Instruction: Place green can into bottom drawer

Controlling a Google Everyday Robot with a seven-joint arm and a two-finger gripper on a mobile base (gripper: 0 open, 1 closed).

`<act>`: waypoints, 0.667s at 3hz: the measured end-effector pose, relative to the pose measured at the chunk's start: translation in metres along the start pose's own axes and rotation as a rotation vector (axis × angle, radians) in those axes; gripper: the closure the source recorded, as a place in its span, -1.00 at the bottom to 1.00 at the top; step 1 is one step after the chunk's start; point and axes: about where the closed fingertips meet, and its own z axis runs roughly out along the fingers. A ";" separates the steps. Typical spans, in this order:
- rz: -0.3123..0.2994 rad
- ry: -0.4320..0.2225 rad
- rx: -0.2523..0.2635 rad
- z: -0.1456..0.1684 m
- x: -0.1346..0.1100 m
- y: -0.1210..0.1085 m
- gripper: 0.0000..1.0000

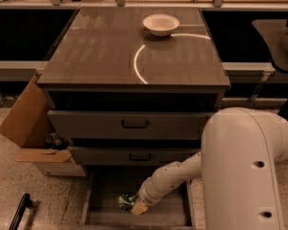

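My end effector (137,208) sits low inside the bottom drawer (173,215), just beside the green can (125,201) — gripping or not, I cannot tell.

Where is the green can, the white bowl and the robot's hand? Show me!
green can (126,201): camera view, its shiny green side, inside the bottom drawer (105,198).
white bowl (161,24): camera view, its hollow middle, on the cabinet top (101,51).
hand (138,208): camera view, its pale tip, in that drawer beside the can.

Green can (126,201) on bottom drawer (170,214) floor; jaws alongside
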 end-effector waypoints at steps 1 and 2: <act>-0.001 -0.033 0.026 0.021 0.005 -0.016 1.00; -0.003 -0.041 0.019 0.048 0.006 -0.026 1.00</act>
